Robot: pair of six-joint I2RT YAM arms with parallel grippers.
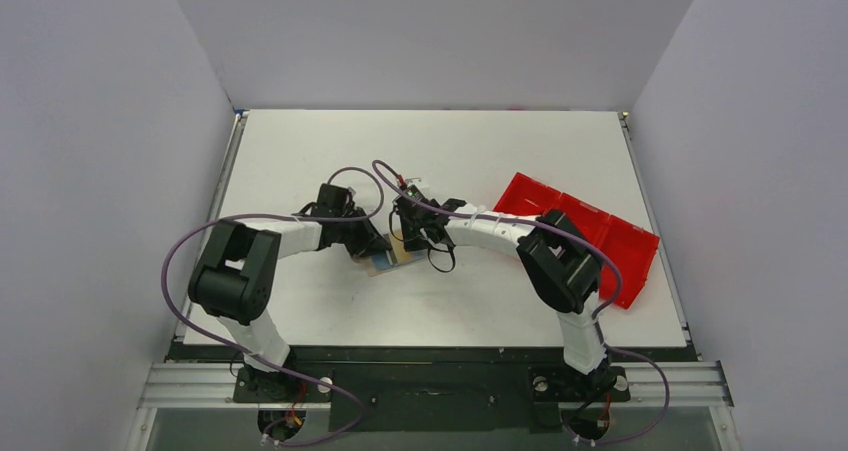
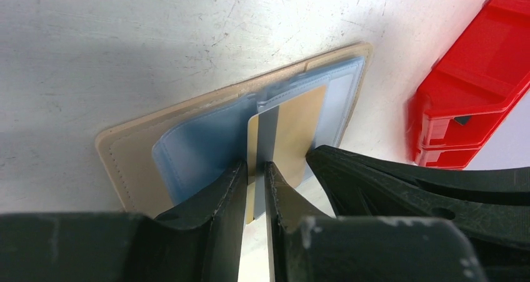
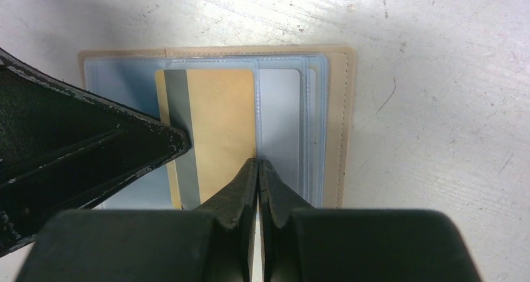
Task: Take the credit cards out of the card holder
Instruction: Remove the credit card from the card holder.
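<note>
Currently, the card holder (image 3: 340, 125) lies open and flat near the middle of the table (image 1: 460, 151), inner side up, between the two arm ends. Its clear sleeves (image 2: 194, 151) face upward. A tan card (image 3: 219, 119) with a grey stripe along one long edge sits inside a clear sleeve, its striped edge sticking out. A pale grey card (image 3: 279, 113) sits inside a sleeve just beside it. The left gripper (image 2: 255, 166) is at the striped edge of the tan card with its jaws set narrow. One finger is just outside the card edge and the other is over the card face, with a slim gap between them. Whether the jaws actually clamp the card cannot be told from these views. The right gripper (image 3: 258, 163) has its jaws fully closed, tip against tip, pinching the edge of a sleeve. Its tips hold the sleeve at the line between the tan card and the pale grey card. The two grippers are near each other over the holder. A red tray (image 1: 600, 231) lies on the right part of the table, well apart from the holder.
</note>
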